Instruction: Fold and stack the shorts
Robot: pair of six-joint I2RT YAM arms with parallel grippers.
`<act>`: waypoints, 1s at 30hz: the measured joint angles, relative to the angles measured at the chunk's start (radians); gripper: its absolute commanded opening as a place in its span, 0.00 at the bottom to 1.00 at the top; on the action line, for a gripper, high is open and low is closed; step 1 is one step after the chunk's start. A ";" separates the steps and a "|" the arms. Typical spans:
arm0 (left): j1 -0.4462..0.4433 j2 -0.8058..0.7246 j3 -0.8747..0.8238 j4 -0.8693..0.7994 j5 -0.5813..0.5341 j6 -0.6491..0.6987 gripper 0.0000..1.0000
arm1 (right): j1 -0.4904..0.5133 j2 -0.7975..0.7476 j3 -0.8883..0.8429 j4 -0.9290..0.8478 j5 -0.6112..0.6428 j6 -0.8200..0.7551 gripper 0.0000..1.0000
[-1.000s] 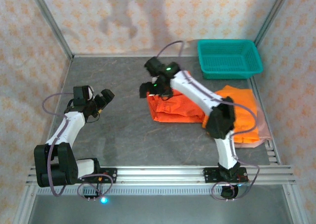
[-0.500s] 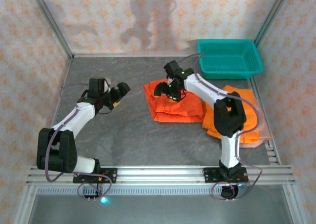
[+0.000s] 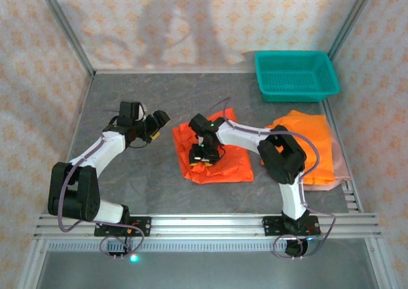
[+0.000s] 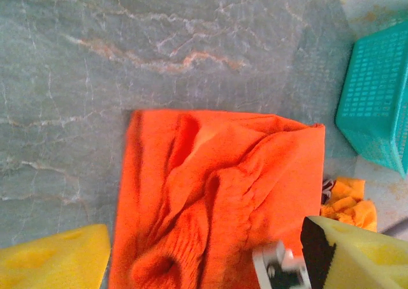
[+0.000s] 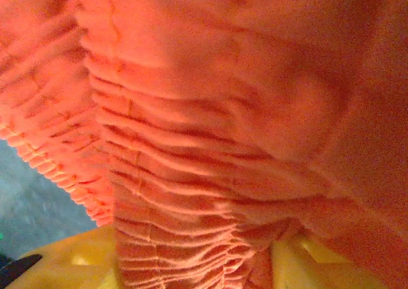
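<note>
Status: right hand (image 3: 204,156) is down on the loose orange shorts (image 3: 213,154). In the wrist view the ribbed elastic waistband (image 5: 178,193) is bunched between its yellow pads (image 5: 83,260), so I read it as pinching the band.

The left hand (image 3: 155,122) hangs off to the left of that one, apart from the cloth. Its fingers (image 4: 51,260) are spread with nothing between them, and the shorts lie below and ahead of it on the surface (image 3: 146,174).

The folded orange stack (image 3: 306,142) sits to the right of the right hand, with a pink-mauve edge (image 3: 342,168) showing under it. The teal basket (image 3: 296,75) is beyond the stack.

Handling, my read:
- Light, limp knit with no stiffness. It will drape, sag and drag along the surface rather than slide as a sheet.
- Not fragile, so a firm squeeze is fine.
- Held at one point it ropes up and wrinkles — already creased around the right hand.
- The waistband is the thickest part, and the gathers give the pads something to bite. The thin leg fabric is more likely to slip or come up as one layer only.

Best hold: both ends of the waistband, one per hand, so the edge stays straight for the fold.
</note>
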 measured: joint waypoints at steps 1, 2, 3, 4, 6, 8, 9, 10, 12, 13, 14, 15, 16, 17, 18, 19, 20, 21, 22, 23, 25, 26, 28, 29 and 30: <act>-0.007 0.000 0.000 -0.006 0.000 -0.006 0.77 | 0.008 -0.029 -0.018 -0.012 0.003 -0.008 0.53; -0.015 0.000 0.000 -0.011 -0.001 -0.010 0.77 | 0.010 -0.055 -0.027 -0.026 0.007 -0.012 0.56; -0.026 -0.001 0.000 -0.015 -0.001 -0.014 0.77 | 0.008 -0.089 -0.030 -0.045 0.024 -0.023 0.61; -0.038 -0.002 -0.002 -0.016 -0.004 -0.021 0.76 | 0.002 -0.119 -0.029 -0.058 0.040 -0.031 0.62; -0.061 -0.002 -0.007 -0.017 -0.007 -0.037 0.75 | -0.012 -0.178 -0.007 -0.091 0.080 -0.047 0.64; -0.087 -0.002 -0.023 -0.013 -0.008 -0.059 0.73 | -0.027 -0.209 0.048 -0.127 0.130 -0.058 0.65; -0.097 -0.002 -0.033 -0.013 -0.007 -0.069 0.73 | -0.034 -0.215 0.088 -0.140 0.161 -0.064 0.65; -0.108 -0.002 -0.046 -0.011 -0.007 -0.083 0.72 | -0.042 -0.216 0.126 -0.150 0.192 -0.068 0.65; -0.123 -0.001 -0.065 -0.010 -0.006 -0.104 0.72 | -0.058 -0.213 0.188 -0.165 0.251 -0.071 0.65; -0.128 0.001 -0.071 -0.009 -0.006 -0.115 0.71 | -0.066 -0.208 0.215 -0.172 0.278 -0.071 0.65; -0.133 0.006 -0.072 -0.007 -0.006 -0.125 0.70 | -0.076 -0.199 0.239 -0.180 0.303 -0.070 0.65; -0.138 0.013 -0.072 0.003 -0.005 -0.134 0.70 | -0.087 -0.185 0.266 -0.190 0.322 -0.070 0.65; -0.144 0.023 -0.072 0.014 -0.003 -0.144 0.69 | -0.098 -0.167 0.289 -0.194 0.343 -0.069 0.65; -0.149 0.032 -0.071 0.024 -0.002 -0.152 0.68 | -0.109 -0.147 0.309 -0.199 0.362 -0.068 0.65; -0.157 0.046 -0.069 0.032 0.001 -0.162 0.67 | -0.118 -0.126 0.324 -0.201 0.379 -0.068 0.64; -0.164 0.059 -0.068 0.037 0.001 -0.168 0.66 | -0.128 -0.103 0.334 -0.203 0.395 -0.068 0.64; -0.172 0.070 -0.068 0.040 0.002 -0.174 0.65 | -0.134 -0.088 0.338 -0.204 0.403 -0.068 0.64; -0.180 0.083 -0.068 0.042 0.002 -0.182 0.64 | -0.140 -0.069 0.338 -0.206 0.413 -0.068 0.64; -0.187 0.092 -0.068 0.043 0.002 -0.189 0.63 | -0.143 -0.059 0.336 -0.208 0.416 -0.068 0.63; -0.193 0.105 -0.066 0.043 0.002 -0.196 0.62 | -0.145 -0.051 0.335 -0.209 0.418 -0.067 0.62; -0.204 0.127 -0.062 0.050 0.005 -0.209 0.59 | -0.147 -0.043 0.328 -0.208 0.416 -0.067 0.62; -0.209 0.138 -0.060 0.057 0.005 -0.217 0.58 | -0.147 -0.043 0.326 -0.208 0.416 -0.066 0.62; -0.217 0.159 -0.050 0.068 0.005 -0.227 0.55 | -0.149 -0.043 0.326 -0.207 0.414 -0.065 0.61; -0.222 0.167 -0.046 0.072 0.005 -0.231 0.54 | -0.149 -0.042 0.326 -0.207 0.413 -0.063 0.61; -0.227 0.175 -0.042 0.076 0.004 -0.235 0.52 | -0.150 -0.040 0.326 -0.207 0.413 -0.063 0.61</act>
